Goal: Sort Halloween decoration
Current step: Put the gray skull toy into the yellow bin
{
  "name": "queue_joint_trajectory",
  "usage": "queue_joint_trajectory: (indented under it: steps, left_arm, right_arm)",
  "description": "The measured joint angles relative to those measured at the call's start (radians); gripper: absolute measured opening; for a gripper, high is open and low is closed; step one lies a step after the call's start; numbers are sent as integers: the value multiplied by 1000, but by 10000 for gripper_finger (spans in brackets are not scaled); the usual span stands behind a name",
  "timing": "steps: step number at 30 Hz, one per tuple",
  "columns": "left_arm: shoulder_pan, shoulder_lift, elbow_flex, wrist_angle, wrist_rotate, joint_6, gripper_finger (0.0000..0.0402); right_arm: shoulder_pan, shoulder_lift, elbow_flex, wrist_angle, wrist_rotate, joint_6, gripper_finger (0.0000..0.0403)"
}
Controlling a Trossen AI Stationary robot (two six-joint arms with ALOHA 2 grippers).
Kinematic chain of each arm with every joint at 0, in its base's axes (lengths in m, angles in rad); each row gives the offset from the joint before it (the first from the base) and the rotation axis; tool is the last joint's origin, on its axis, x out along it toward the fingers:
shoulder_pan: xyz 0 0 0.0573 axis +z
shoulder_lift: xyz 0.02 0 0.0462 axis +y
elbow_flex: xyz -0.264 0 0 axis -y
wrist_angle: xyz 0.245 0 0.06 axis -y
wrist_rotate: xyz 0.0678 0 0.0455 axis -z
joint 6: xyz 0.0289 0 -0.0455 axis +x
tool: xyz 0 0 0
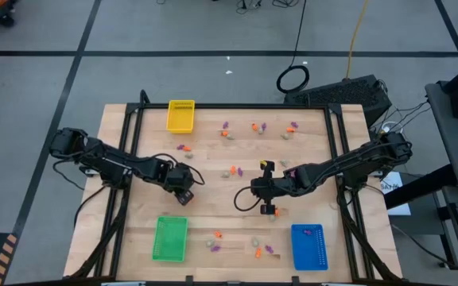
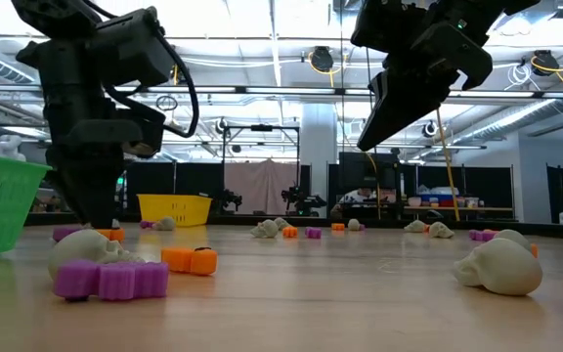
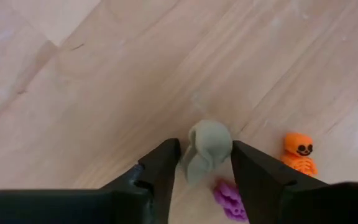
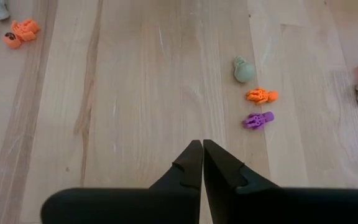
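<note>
Your left gripper (image 3: 205,180) sits low over the table at left of centre in the high view, its fingers (image 3: 160,171) parted with a beige-grey skull trinket (image 3: 207,149) between the tips — straddled, not visibly pinched, so I would not call it held yet. Close squarely on the skull's rounded crown and watch that it does not squirt forward out of the tips. A purple trinket (image 3: 229,198) lies just beside the skull by the right-hand finger, and an orange skeleton figure (image 3: 299,153) is near, further right in that wrist picture — keep both out of the pinch so only one colour comes up. Your right gripper (image 4: 202,163) hangs above the table's middle with its fingers pressed together and nothing in them; it waits. The other trinkets are scattered across the upper and lower parts of the board. The green tray (image 1: 170,238) lies at lower left, the yellow tray (image 1: 180,116) at upper left, the blue tray (image 1: 308,246) at lower right; none blocks the lift.
</note>
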Motion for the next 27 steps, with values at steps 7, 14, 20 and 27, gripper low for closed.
queue_joint_trajectory:
  steps: [7,14,20,27]
  left_arm:
    - [33,1,-1,11,10,85,76]
    - [54,1,-2,18,11,183,43]
    - [85,-6,-2,24,16,228,38]
    - [154,-51,36,-11,-17,301,37]
  right_arm:
    - [0,0,0,0,0,0,0]
    - [0,0,0,0,0,0,0]
    - [0,0,0,-1,0,0,0]
    - [0,0,0,-1,0,0,0]
